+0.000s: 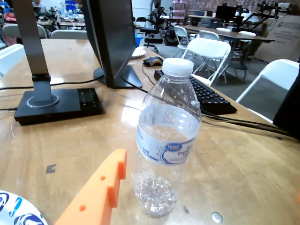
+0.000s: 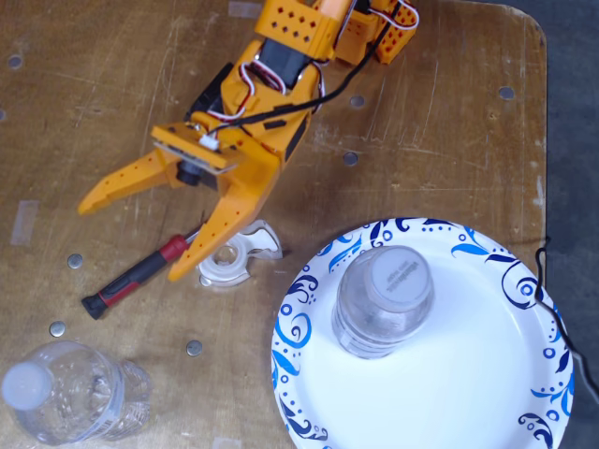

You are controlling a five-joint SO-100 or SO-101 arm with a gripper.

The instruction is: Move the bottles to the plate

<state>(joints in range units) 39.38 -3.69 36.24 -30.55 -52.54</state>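
One clear ribbed bottle (image 2: pixel 384 299) with a white cap stands upright on the left part of the blue-swirled white plate (image 2: pixel 299 323). A second bottle (image 2: pixel 70 393) stands on the bare wood at the lower left, off the plate. My orange gripper (image 2: pixel 131 241) hangs open and empty above the table, pointing at that second bottle but well short of it. The wrist view has the same bottle (image 1: pixel 166 140) straight ahead, upright and nearly empty, with one orange finger (image 1: pixel 101 187) to its left and a sliver of plate (image 1: pixel 16 211) in the bottom left corner.
A red-and-black screwdriver (image 2: pixel 140 276) and a clear tape dispenser (image 2: pixel 234 260) lie under the gripper's finger nearer the plate. Beyond the bottle the wrist view shows a black lamp base (image 1: pixel 58 105), a monitor stand (image 1: pixel 112 47), a keyboard (image 1: pixel 208 96) and cables. The table's edge (image 2: pixel 545 140) runs along the right.
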